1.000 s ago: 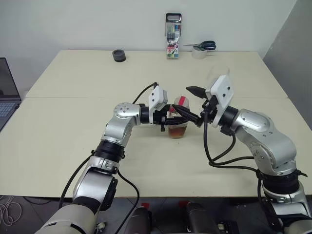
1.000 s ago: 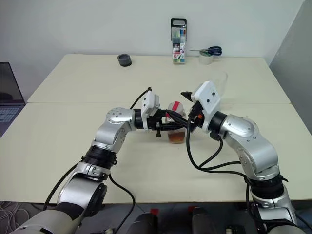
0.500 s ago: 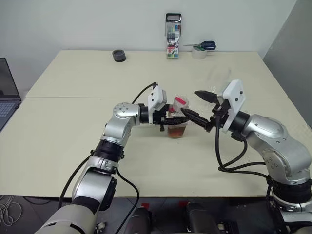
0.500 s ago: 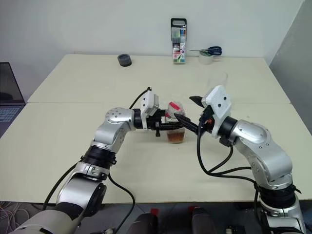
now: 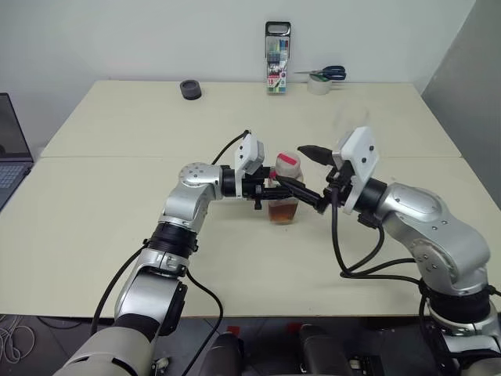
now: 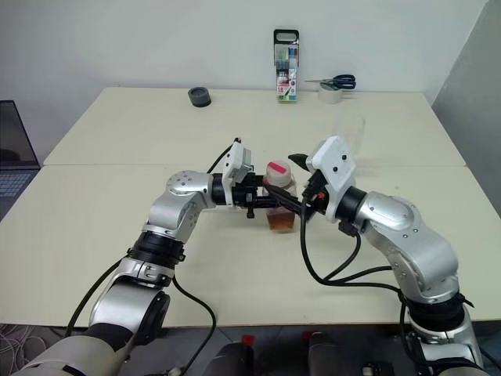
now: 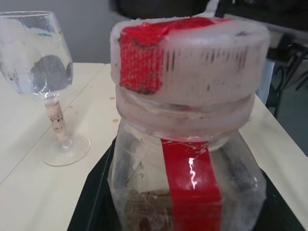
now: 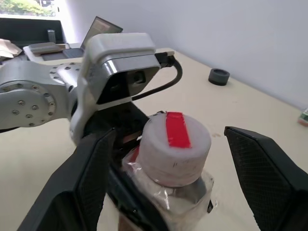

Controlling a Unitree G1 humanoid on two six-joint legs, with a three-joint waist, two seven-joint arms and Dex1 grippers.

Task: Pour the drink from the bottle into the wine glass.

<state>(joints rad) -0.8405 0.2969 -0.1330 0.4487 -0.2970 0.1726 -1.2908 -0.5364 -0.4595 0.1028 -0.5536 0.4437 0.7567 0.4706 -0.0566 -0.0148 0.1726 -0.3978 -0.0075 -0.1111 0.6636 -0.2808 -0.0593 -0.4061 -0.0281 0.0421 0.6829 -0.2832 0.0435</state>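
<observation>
Left tool [image 5: 270, 190] clamps the bottle [image 5: 285, 196]; right tool [image 8: 178, 178], open, straddles its cap [image 8: 177, 147].

Cream table [image 5: 109, 211], white wall [image 5: 156, 39] behind, laptop [image 5: 12, 149] at left.

Both silver arms reached inward at chest height. The left gripper [image 5: 270, 188] pointed level toward the robot's right, jaws clamped tight. The right gripper [image 5: 309, 174] faced it, pointing forward-left, its two black jaws spread wide apart.
</observation>
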